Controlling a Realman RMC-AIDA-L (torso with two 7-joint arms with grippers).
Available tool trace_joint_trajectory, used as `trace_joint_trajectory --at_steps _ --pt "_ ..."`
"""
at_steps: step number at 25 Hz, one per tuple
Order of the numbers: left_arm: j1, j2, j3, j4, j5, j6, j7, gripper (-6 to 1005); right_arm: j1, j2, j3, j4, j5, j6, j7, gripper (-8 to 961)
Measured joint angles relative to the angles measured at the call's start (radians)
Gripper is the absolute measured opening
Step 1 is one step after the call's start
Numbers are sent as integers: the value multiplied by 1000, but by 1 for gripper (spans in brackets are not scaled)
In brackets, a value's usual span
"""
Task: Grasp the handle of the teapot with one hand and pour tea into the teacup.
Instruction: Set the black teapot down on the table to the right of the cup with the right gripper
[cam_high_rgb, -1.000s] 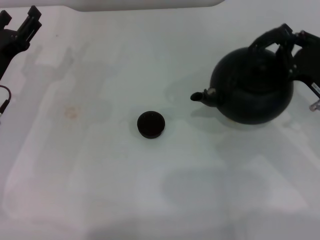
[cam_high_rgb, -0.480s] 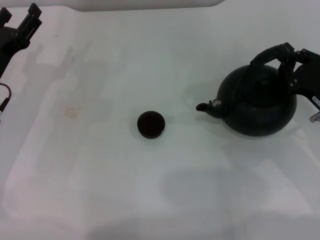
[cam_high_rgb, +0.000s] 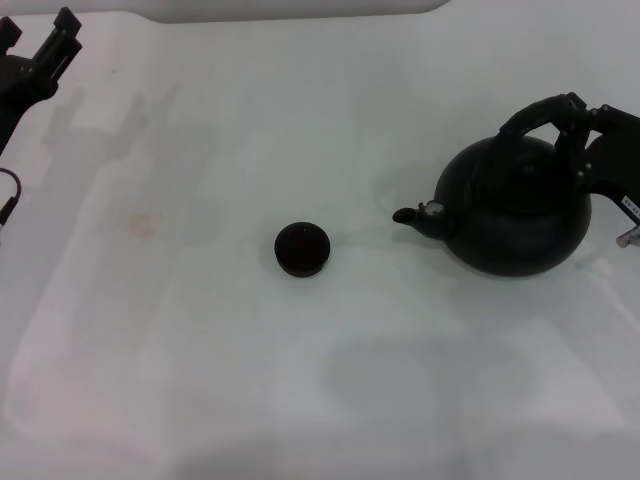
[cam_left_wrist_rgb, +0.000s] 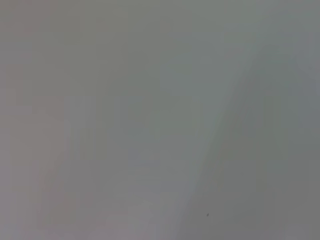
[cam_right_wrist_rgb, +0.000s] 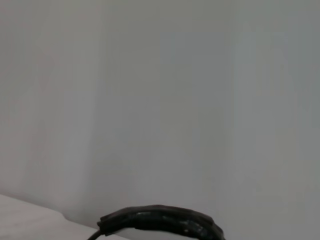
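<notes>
teapot (cam_high_rgb: 515, 210): round matte black, stubby spout | right claw (cam_high_rgb: 578, 125): opening around handle (cam_high_rgb: 535, 113)

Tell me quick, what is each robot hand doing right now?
Left gripper: parked at the far left corner of the table, holding nothing; wide open.
Right gripper: opening around the handle of the teapot.

white table (cam_high_rgb: 300, 380) | faint tan stain (cam_high_rgb: 145, 226) toward its left side | pale wall (cam_right_wrist_rgb: 160, 100)
</notes>
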Motion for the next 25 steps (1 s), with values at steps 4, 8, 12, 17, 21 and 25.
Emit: trace_joint_trajectory --at_steps 4,8,12,17,21,25 --pt "1 0 0 0 1 0 0 877 0 0 2 3 1 0 6 234" --pt "1 0 0 0 2 0 0 877 -3 0 4 3 1 -3 39 252" --pt "2 -1 0 0 -1 0 -1 878 -4 -1 8 4 6 0 104 343" --pt "3 -2 0 1 -4 0 -4 878 -7 -4 2 4 12 -1 190 568" --pt "-1 -2 0 1 1 1 -4 878 -45 -4 -2 2 8 -37 241 761" --pt "-3 -2 0 1 1 1 -2 877 -98 -2 -2 -1 6 -102 257 807"
